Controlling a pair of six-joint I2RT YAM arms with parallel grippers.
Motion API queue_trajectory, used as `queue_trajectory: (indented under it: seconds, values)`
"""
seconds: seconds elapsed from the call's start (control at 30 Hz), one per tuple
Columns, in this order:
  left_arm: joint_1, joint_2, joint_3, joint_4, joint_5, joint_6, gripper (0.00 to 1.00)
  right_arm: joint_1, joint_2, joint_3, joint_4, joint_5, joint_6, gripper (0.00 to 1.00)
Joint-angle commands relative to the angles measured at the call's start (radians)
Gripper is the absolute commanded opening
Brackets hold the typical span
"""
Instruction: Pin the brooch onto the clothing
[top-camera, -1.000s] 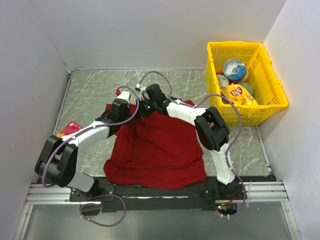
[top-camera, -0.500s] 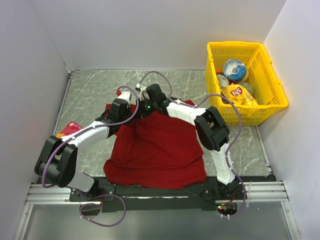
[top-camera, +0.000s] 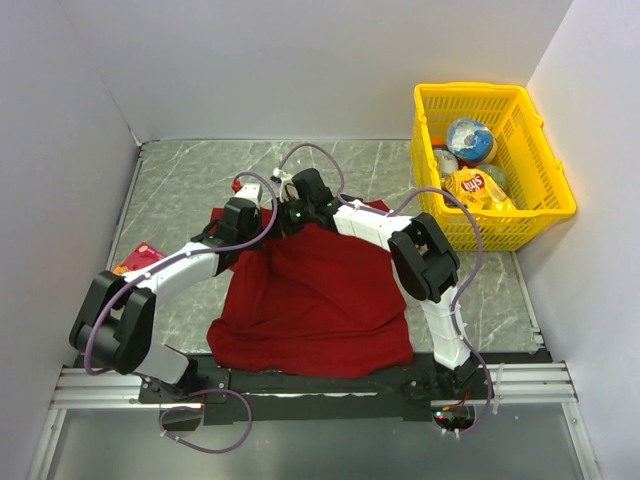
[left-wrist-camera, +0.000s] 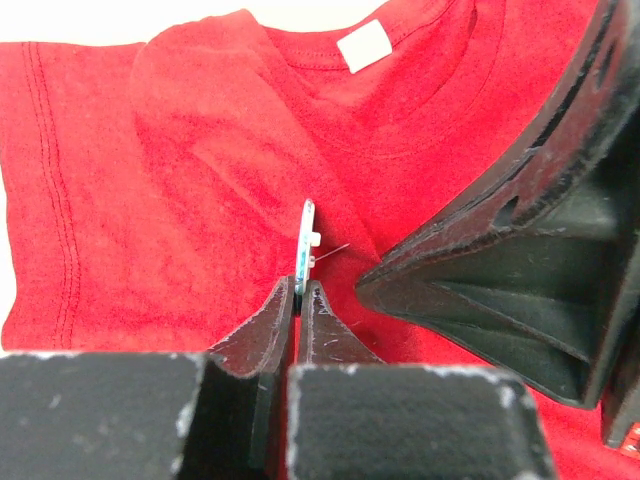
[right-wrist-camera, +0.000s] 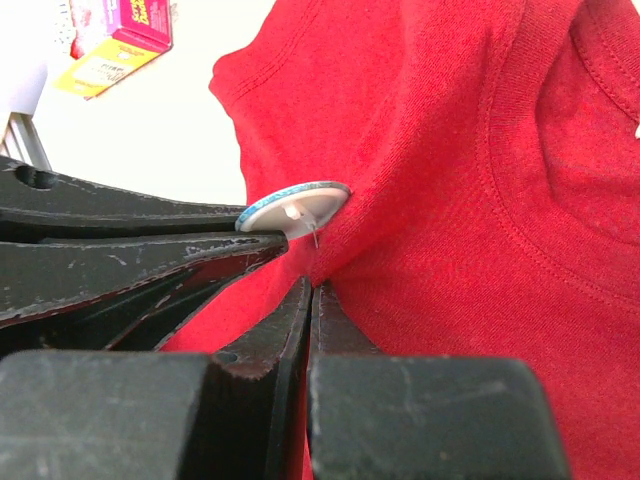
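The dark-red T-shirt (top-camera: 315, 295) lies on the table, its upper part lifted between the two grippers. My left gripper (left-wrist-camera: 300, 290) is shut on the brooch (left-wrist-camera: 306, 240), a small whitish disc held edge-on, its thin pin pointing at the cloth. In the right wrist view the brooch (right-wrist-camera: 295, 208) shows as a round disc with a blue rim, its pin touching a raised fold of the T-shirt (right-wrist-camera: 480, 220). My right gripper (right-wrist-camera: 311, 290) is shut on that fold just below the disc. The white neck label (left-wrist-camera: 364, 46) is in the left wrist view.
A yellow basket (top-camera: 545, 200) with snack packets stands at the right back. An orange-and-pink flat packet (top-camera: 137, 259) lies at the left by the wall, also in the right wrist view (right-wrist-camera: 120, 40). White walls enclose the table on three sides.
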Motion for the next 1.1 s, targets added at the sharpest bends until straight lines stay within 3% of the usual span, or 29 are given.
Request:
queue_trajectory:
  seconds: [0.0,0.53,0.97,1.07]
  values:
    - [-0.002,0.022,0.017,0.011,-0.006,-0.008,0.01,-0.006,-0.02,0.006,0.043,-0.018,0.007,0.0]
    - [-0.003,0.067,0.076,0.041,0.006,-0.051,0.01,-0.005,-0.006,0.017,0.027,-0.038,0.002,0.0]
    - [0.006,-0.005,0.053,0.072,-0.005,-0.107,0.01,-0.003,-0.018,-0.011,0.035,-0.029,-0.009,0.0]
    - [0.044,-0.039,0.015,0.1,0.056,-0.135,0.01,-0.005,-0.02,-0.014,0.035,-0.029,-0.01,0.0]
